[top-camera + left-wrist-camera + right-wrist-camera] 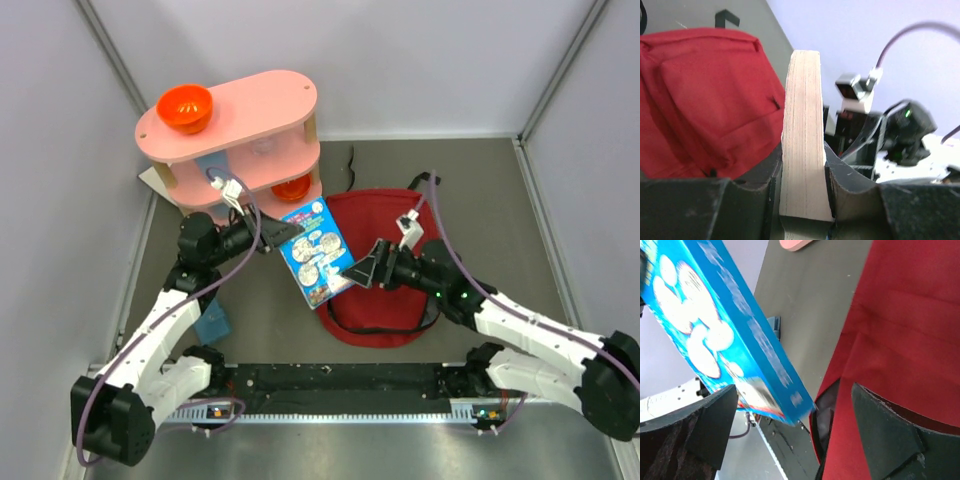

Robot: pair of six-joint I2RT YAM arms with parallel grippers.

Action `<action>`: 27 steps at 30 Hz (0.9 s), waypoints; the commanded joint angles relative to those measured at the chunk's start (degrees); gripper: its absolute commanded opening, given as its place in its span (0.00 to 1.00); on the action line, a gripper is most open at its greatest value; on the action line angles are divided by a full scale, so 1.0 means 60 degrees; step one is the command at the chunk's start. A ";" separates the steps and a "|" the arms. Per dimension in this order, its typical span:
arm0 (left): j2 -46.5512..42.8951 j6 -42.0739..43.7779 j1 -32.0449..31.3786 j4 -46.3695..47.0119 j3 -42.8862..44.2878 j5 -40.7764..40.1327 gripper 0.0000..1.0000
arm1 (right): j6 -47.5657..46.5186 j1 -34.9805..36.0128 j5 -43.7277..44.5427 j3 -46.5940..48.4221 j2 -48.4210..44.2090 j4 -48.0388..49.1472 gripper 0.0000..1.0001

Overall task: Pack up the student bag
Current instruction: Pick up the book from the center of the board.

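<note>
Left gripper (802,165) pinches the thin blue picture book (318,252) by one edge and holds it up just beside the left side of the big dark red cloth student bag (385,215). Right gripper (362,272) hangs over that same side of the bag with its fingers (715,425) spread wide, holding nothing. The book is not inside the bag yet. I think packing has only begun: the book has to go in.

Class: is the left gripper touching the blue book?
Touching. In the left wrist view both jaws of the left gripper press flat against the blue book between them.
</note>
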 commanded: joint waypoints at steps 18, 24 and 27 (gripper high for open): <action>0.0411 -0.3438 -0.1671 0.5010 -0.0710 -0.3678 0.00 | 0.2211 -0.0019 0.1116 -0.1438 -0.1526 0.3539 0.95; 0.0733 -0.3701 -0.1788 0.5771 -0.1031 -0.3752 0.00 | 0.2842 -0.0034 0.0896 -0.1733 -0.0574 0.6192 0.86; 0.0763 -0.3818 -0.1803 0.6049 -0.1236 -0.3810 0.00 | 0.3033 -0.0034 0.0676 -0.1703 -0.0310 0.6676 0.70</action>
